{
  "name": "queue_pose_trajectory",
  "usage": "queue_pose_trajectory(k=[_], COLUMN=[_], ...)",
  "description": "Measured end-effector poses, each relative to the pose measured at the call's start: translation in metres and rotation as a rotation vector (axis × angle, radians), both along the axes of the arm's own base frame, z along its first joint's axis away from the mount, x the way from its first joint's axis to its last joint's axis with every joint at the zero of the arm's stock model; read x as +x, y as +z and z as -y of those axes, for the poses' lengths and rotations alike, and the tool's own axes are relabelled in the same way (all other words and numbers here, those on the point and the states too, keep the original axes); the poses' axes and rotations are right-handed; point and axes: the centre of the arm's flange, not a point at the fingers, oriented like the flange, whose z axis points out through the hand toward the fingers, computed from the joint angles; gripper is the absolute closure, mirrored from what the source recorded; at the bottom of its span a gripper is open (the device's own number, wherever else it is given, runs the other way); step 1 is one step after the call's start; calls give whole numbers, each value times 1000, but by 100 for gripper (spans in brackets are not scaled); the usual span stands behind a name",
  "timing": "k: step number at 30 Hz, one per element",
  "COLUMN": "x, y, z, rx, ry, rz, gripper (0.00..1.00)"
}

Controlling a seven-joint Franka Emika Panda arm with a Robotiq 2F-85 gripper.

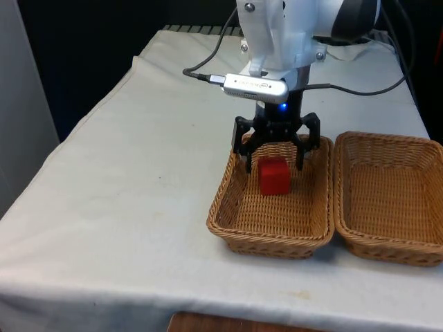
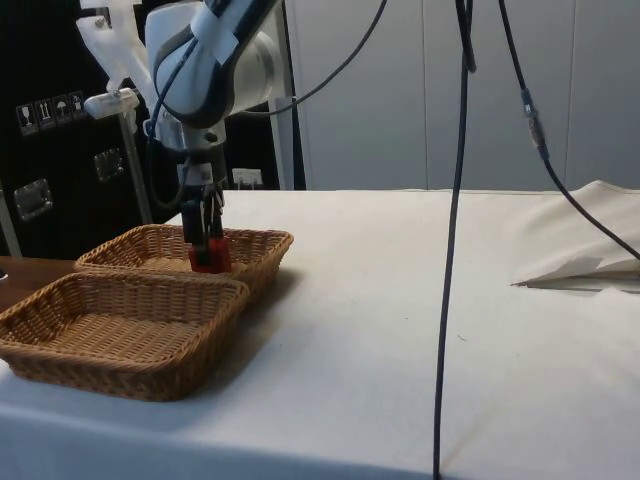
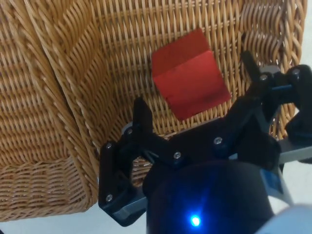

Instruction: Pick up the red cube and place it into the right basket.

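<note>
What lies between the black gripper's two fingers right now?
The red cube sits between the open fingers of the black two-finger gripper, resting on the woven floor of the wicker basket on the front view's left. The wrist view shows gaps on both sides.

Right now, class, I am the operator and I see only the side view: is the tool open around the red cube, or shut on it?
Observer: Open. In the front view the tool straddles the red cube, with a gap at each finger.
Operator: Which basket holds the cube?
Observer: The basket on the front view's left; the other basket is empty.
Operator: Is the cube square to the fingers?
Observer: Yes. The wrist view shows it roughly square to them.
</note>
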Motion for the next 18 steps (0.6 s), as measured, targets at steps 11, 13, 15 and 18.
queue_pose_trajectory(k=[11,13,15,18], x=[0,-2,-4,-6], y=[21,34,41,47], z=[2,4,4,5], rx=[13,25,30,35], ry=[-19,-29,-37,-44], rz=[0,-3,-1,1], gripper=[0,0,0,0])
